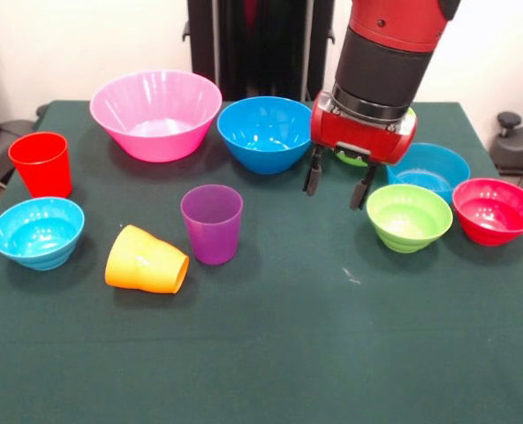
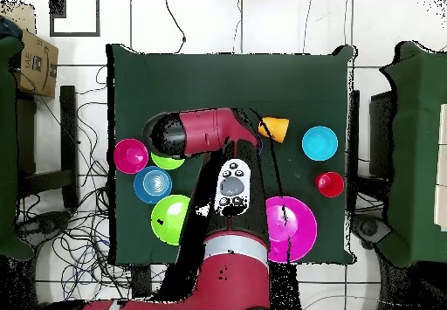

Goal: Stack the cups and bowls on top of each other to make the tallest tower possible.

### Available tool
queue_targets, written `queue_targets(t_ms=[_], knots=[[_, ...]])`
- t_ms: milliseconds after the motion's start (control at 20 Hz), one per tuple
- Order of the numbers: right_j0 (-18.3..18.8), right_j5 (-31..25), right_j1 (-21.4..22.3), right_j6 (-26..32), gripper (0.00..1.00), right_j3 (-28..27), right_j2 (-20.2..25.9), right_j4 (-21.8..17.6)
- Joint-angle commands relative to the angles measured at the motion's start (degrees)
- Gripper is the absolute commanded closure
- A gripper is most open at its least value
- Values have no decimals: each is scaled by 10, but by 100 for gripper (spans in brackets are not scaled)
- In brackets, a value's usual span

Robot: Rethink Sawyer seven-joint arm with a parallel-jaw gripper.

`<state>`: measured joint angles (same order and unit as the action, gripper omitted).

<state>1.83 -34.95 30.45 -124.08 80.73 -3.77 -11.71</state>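
Nearest the front camera, an orange cup lies on its side on the green worktop, mouth turned toward 10 o'clock. At its 9 o'clock a light blue bowl sits upright near the left edge. At that bowl's 12 o'clock stands a red cup, upright. A big pink bowl occupies the back left of the worktop. A purple cup stands upright just beside the orange cup, at its 2 o'clock. At the purple cup's 1 o'clock is a mid-sized blue bowl, close beside the pink bowl.

Hand hangs above bare cloth, fingers spread apart and holding nothing. Behind the wrist a green bowl is mostly hidden. At the hand's 3 o'clock a small blue bowl sits upright. In front of it a small green bowl and a red bowl stand almost touching.

Overhead, the arm covers the worktop centre.
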Motion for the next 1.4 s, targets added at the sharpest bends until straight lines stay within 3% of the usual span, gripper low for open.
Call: queue_targets(t_ms=[50,750,1400], knots=[[-7,21,-5,10,0,29,35,-34],[-3,-13,31,22,0,42,42,-19],[-17,-6,16,-3,0,36,42,-16]])
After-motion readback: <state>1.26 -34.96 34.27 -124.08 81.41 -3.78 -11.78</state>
